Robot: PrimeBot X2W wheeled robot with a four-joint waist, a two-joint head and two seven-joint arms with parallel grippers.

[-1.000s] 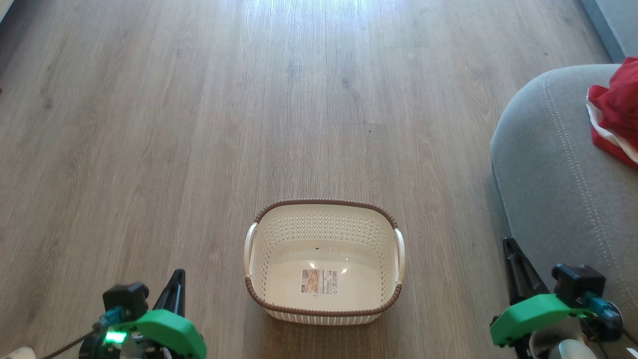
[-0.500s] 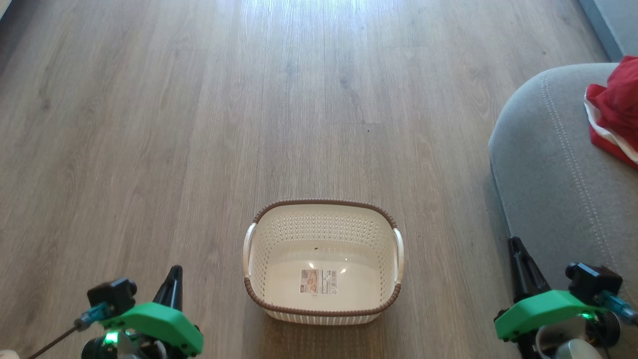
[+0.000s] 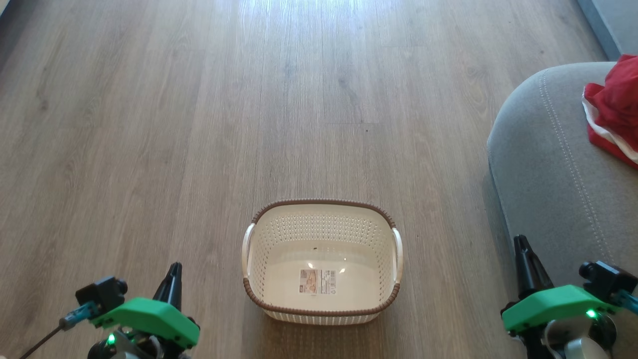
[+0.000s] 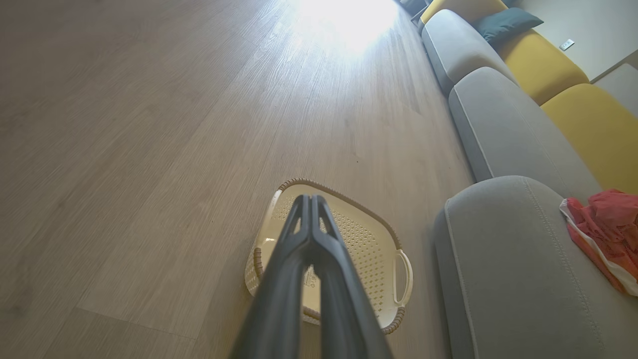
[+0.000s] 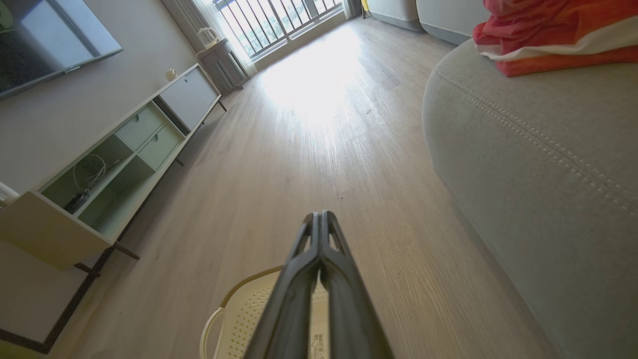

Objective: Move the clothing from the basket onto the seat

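Left wrist view first: the left gripper [image 4: 310,200] has its two dark fingers pressed flat together, nothing between them, hanging in the air over the bare floor to the left of the laundry basket [image 4: 371,242]. Right wrist view, same deal: the right gripper [image 5: 319,217] is squeezed closed on nothing, with the basket [image 5: 249,304] below and a bit to its left.

From the head view, the left gripper [image 3: 173,274] sits at the lower left and the right gripper [image 3: 524,249] at the lower right, both pointing up the frame, basket [image 3: 321,202] on the floor between them and apart from both. It's the cream perforated one with the brown braided rim and two side handles, and the barcode label [image 3: 318,281] on its bottom is in plain sight.

Right of the basket is the grey sofa seat [image 3: 548,164] with the pale double stitching. The right gripper is just beside its rounded front edge. The clothing [image 3: 615,107], a bright red bundle with a white band, is lying on top of that seat at the far right, well away from the basket.

Wood-look plank floor [image 3: 199,124] all around. The left wrist view also catches yellow back cushions [image 4: 543,65] behind the seat [image 4: 508,259] and the clothing [image 4: 608,224] on it. The right wrist view has a low TV cabinet [image 5: 124,149] along the wall.
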